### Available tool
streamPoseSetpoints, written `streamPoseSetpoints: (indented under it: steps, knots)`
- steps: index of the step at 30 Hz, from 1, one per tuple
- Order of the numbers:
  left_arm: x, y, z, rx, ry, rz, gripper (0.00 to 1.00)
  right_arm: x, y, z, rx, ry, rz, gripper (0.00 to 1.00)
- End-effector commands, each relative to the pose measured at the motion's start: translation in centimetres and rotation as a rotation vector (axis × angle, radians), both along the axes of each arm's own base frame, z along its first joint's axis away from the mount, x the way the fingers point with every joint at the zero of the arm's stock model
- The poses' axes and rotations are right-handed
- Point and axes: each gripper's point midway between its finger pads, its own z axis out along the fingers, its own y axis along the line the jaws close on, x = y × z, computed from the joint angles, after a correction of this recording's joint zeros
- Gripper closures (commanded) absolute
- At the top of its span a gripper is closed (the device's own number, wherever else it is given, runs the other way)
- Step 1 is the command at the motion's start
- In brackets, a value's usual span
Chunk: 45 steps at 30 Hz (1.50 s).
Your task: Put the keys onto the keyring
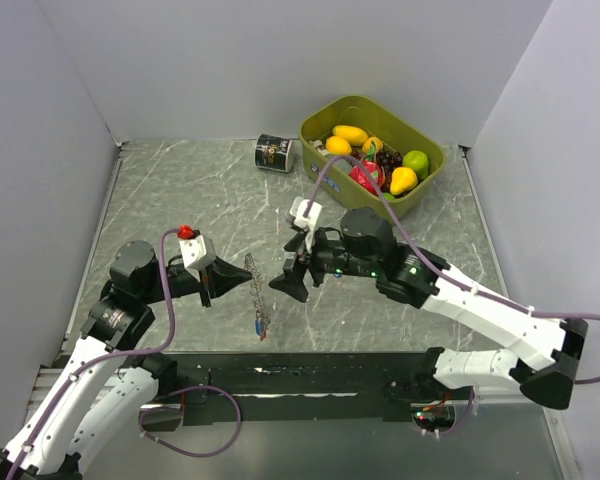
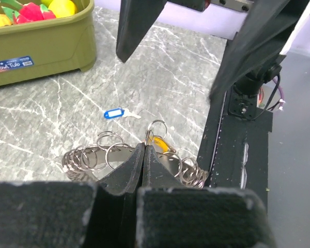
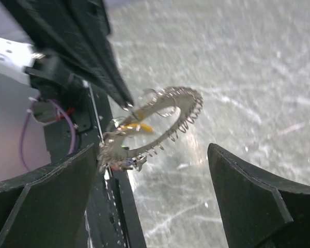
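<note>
The keyring (image 1: 257, 290) is a large silvery ring hung with many small split rings. My left gripper (image 1: 235, 280) is shut on its edge and holds it tilted above the table. In the left wrist view the jaws (image 2: 145, 147) close on the keyring (image 2: 88, 157) beside a yellow-tagged key (image 2: 163, 144). A blue-tagged key (image 2: 113, 113) lies loose on the table beyond it. My right gripper (image 1: 292, 280) is open and empty just right of the ring. In the right wrist view the keyring (image 3: 183, 106) hangs ahead of its wide-open fingers (image 3: 263, 196), with red and dark tags (image 3: 121, 164) at the low end.
A green bin (image 1: 428, 190) of toy fruit stands at the back right, with a black can (image 1: 274, 153) lying to its left. A black rail (image 1: 310, 375) runs along the near table edge, close under the keyring (image 2: 237, 139).
</note>
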Motion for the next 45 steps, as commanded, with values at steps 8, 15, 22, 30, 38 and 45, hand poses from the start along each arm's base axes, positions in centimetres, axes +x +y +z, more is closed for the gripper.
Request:
streamPoseSetpoints:
  steps: [8,15,22,30,38,45]
  knots:
    - [-2.3,-0.9,5.2,-0.145,-0.124,-0.127,0.99,-4.6,-0.3,7.1,0.307,-0.049,0.343,0.17]
    - [-2.6,-1.1,6.2,-0.182,-0.132,-0.15,0.99,-4.9,1.0,7.2,0.298,0.008,0.411,0.3]
    - [-2.4,-1.2,6.2,-0.187,-0.129,-0.146,0.99,-4.4,1.4,7.4,0.313,0.027,0.389,0.41]
    - [-2.2,-1.3,6.0,-0.185,-0.113,-0.144,0.99,-3.3,2.5,7.1,0.32,0.075,0.339,0.5]
    - [-2.3,-1.2,6.2,-0.194,-0.117,-0.14,0.99,-3.3,3.0,6.2,0.31,0.116,0.344,0.54]
    - [-2.3,-1.2,6.7,-0.208,-0.134,-0.135,0.99,-3.0,2.9,4.9,0.304,0.132,0.316,0.68]
